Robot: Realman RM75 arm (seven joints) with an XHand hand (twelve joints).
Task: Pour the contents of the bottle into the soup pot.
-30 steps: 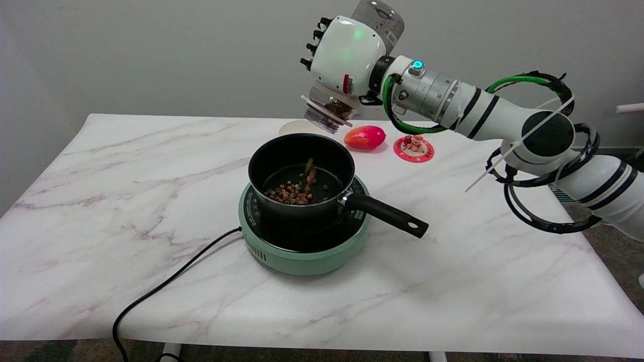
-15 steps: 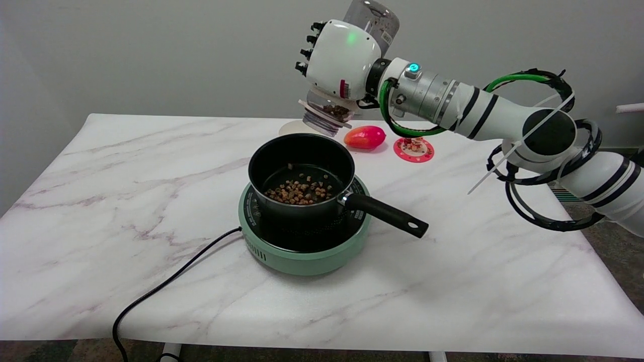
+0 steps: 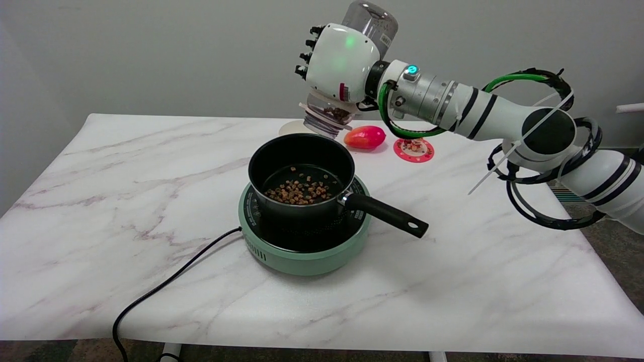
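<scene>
My right hand [image 3: 339, 63] grips a clear plastic bottle [image 3: 370, 20] held upside down and tilted, its open neck [image 3: 327, 118] pointing down-left just above the far rim of the black soup pot [image 3: 301, 163]. A few brown pieces still sit inside the neck. The pot stands on a green round cooker [image 3: 304, 249], its black handle [image 3: 387, 216] pointing to the lower right. Brown pellets [image 3: 299, 191] lie spread over the pot's bottom. The hand's fingers are mostly hidden behind its white back.
Behind the pot lie a red-orange fruit [image 3: 365, 137], a small red coaster with bits on it [image 3: 413, 149] and a pale round disc [image 3: 294, 128]. A black cable [image 3: 166, 286] runs from the cooker to the table's front-left edge.
The stream of pellets falling into the pot has stopped and they have settled. The hand and bottle have barely moved.
</scene>
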